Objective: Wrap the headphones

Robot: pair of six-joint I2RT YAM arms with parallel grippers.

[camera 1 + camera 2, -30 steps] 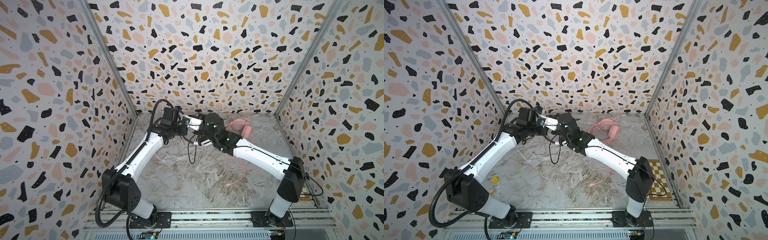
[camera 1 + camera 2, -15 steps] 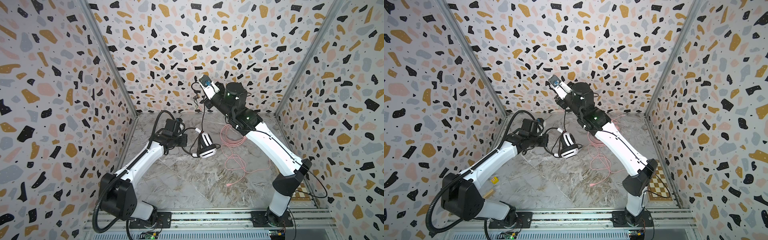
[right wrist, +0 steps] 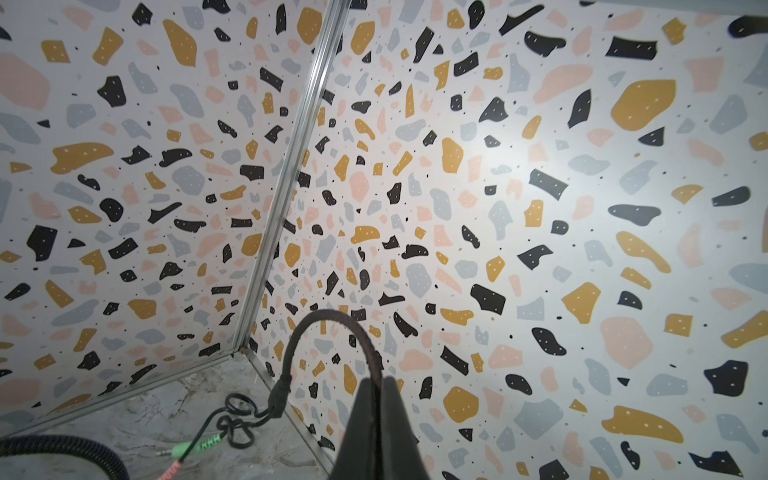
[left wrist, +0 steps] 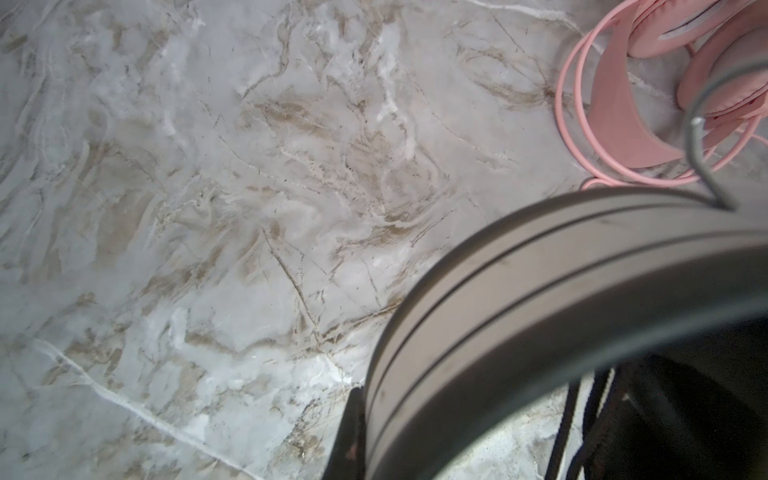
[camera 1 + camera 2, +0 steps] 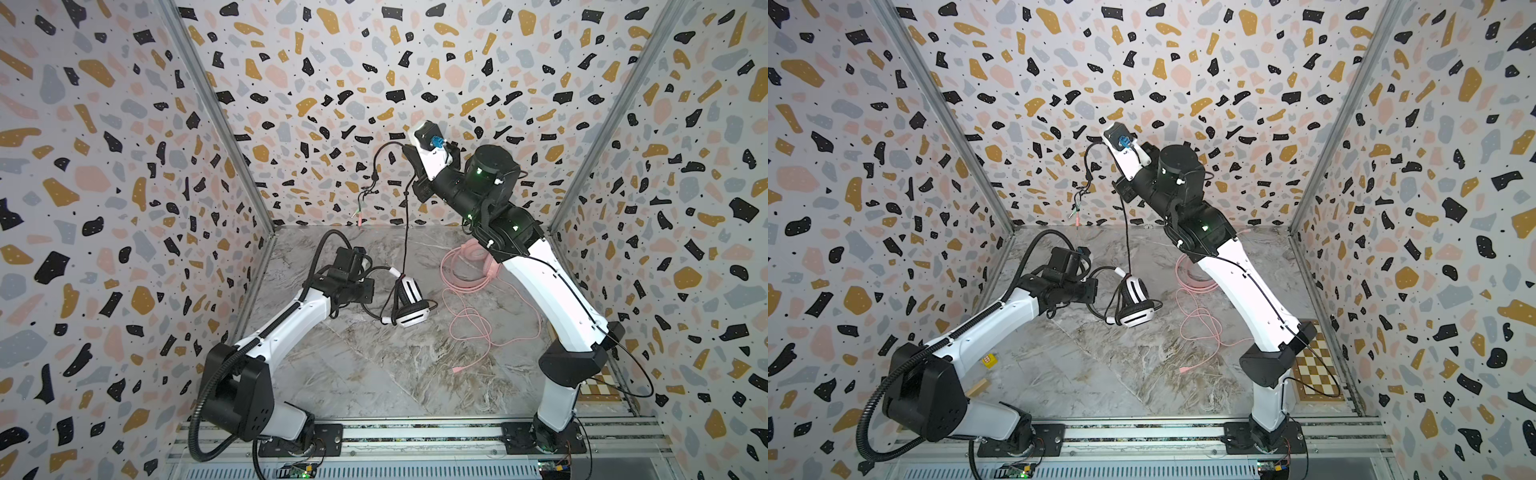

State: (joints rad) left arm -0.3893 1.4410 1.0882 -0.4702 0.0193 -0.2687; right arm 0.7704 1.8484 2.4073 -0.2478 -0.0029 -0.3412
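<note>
Since a second ago the right gripper [image 5: 409, 151] has left the white headset [image 5: 409, 303] and risen high toward the back wall, drawing the black cable [image 5: 406, 232] up with it. The left gripper [image 5: 368, 291] has brought the headset lower and nearer the front. Over the last half second little has changed.

Below the right gripper, the pink headset [image 5: 471, 251] lies on the marble table [image 5: 374, 374], half hidden behind the right arm. Its pink cable [image 5: 469, 324] sprawls in loose loops toward the front. A small yellow block [image 5: 989, 360] and a wooden piece [image 5: 977, 386] lie well nearer the front than the left gripper, near that arm's base. A checkered board [image 5: 1316, 370] sits by the right arm's base.

The right gripper's fingers are pressed together, pinching the black cable. One end arcs over and dangles free with green and pink plugs [image 3: 199, 446]; the other drops straight to the white headset. The left gripper is closed on that headset's black band [image 4: 540, 311], ear cups just beyond its tips. Whether they touch the table cannot be told.
</note>
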